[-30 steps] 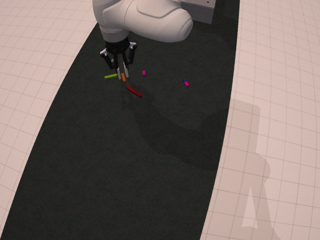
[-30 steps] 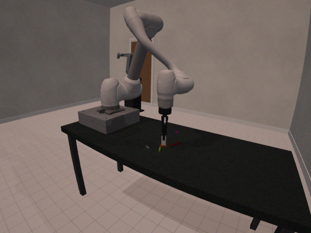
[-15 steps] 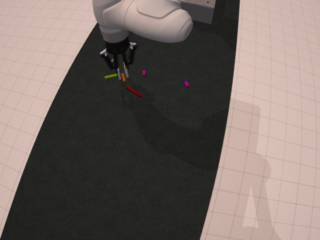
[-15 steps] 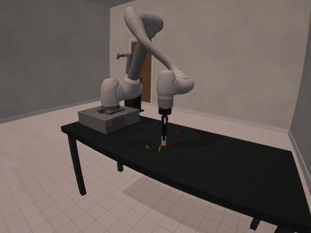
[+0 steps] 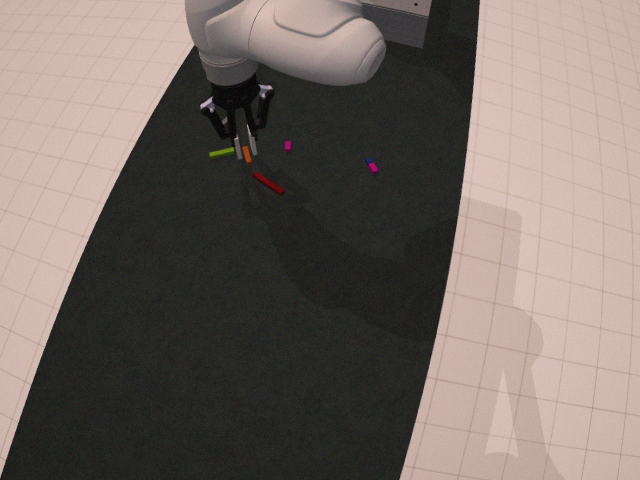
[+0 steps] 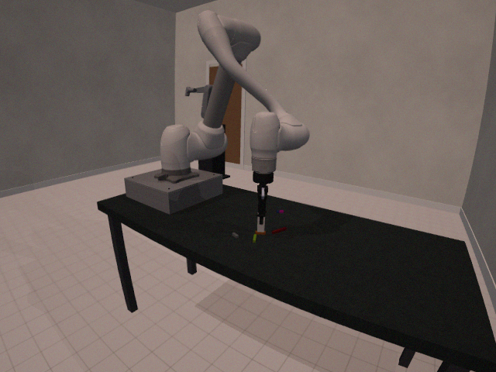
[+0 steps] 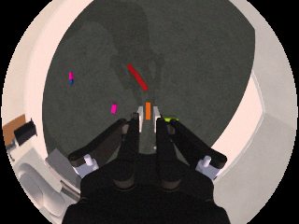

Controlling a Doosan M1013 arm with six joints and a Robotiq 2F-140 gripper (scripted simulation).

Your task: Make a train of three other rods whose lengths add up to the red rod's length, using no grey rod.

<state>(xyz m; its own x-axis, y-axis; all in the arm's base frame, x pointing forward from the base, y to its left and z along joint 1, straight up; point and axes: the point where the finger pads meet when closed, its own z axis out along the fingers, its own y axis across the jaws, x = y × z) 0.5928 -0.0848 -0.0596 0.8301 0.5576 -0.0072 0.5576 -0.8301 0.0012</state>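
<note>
The red rod (image 5: 268, 183) lies flat on the dark table, also in the wrist view (image 7: 137, 77). The orange rod (image 5: 247, 154) lies just up-left of it, between my fingertips. My gripper (image 5: 245, 150) points straight down with its fingers a narrow gap apart, one on each side of the orange rod, wider than the rod. The lime rod (image 5: 221, 152) lies just left of the fingers. One magenta rod (image 5: 287, 146) lies to the right. A second magenta rod (image 5: 373, 167) lies further right with the blue rod (image 5: 368, 161) against its far end.
A grey rod (image 6: 235, 235) lies on the table left of the lime rod in the exterior view. The robot's grey base block (image 6: 173, 190) stands at the table's far end. The table edge runs along both sides.
</note>
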